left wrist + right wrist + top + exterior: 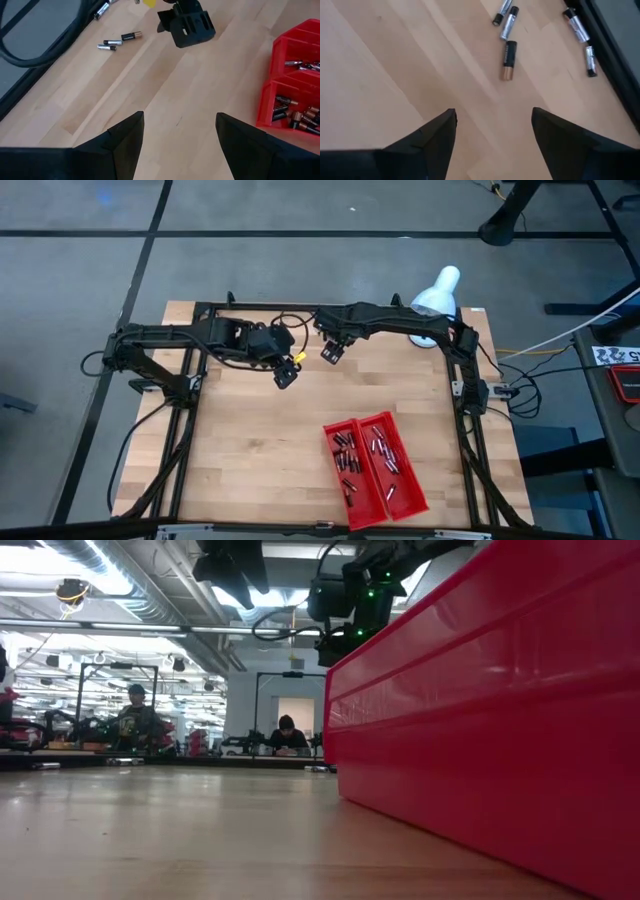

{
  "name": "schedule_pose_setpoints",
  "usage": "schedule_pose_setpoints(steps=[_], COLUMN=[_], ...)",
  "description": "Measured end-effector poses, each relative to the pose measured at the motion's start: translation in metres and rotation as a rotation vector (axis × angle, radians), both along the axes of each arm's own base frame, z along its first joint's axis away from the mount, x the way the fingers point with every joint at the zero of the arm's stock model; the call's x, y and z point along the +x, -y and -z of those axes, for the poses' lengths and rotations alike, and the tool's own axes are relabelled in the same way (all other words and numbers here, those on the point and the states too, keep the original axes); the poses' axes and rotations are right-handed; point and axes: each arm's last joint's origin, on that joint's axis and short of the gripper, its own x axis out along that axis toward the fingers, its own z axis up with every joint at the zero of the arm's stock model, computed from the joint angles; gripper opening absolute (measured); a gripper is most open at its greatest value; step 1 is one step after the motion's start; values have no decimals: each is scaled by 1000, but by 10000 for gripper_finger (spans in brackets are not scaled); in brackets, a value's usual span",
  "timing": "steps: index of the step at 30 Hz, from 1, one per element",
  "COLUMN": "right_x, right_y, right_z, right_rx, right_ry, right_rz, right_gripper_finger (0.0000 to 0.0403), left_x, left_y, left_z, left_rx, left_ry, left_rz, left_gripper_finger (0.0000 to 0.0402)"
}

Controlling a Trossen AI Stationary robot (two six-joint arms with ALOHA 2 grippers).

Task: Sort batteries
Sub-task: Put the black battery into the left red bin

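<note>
**Batteries: loose cells under the right gripper, both claws empty**

Batteries (508, 60) lie loose on the wooden table (260, 450) near its far edge, and we see several of them just ahead of the right gripper (329, 353): one dark cell with a copper end, silvery ones beside it. Its fingers (430, 140) stand wide apart above the wood, holding nothing. The left gripper (285, 375) hovers just beside it (fingers spread wide too, nothing between them). More cells fill both compartments of the red tray (413, 495), which sits well apart at the table's near side. In the low view, people sit in the room behind.
</note>
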Motion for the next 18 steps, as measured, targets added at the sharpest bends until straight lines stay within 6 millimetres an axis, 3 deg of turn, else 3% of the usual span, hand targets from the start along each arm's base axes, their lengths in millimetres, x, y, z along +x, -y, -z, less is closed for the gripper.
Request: schedule_pose_setpoints(steps=[18], right_x=[2], right_y=[-4], right_z=[0], right_rx=[74], right_ry=[32], right_rz=[7], right_gripper_finger=[257], left_x=[0], left_y=[7], left_z=[0], left_rx=[0], left_ry=[0], left_rz=[25], left_gripper_finger=[237])
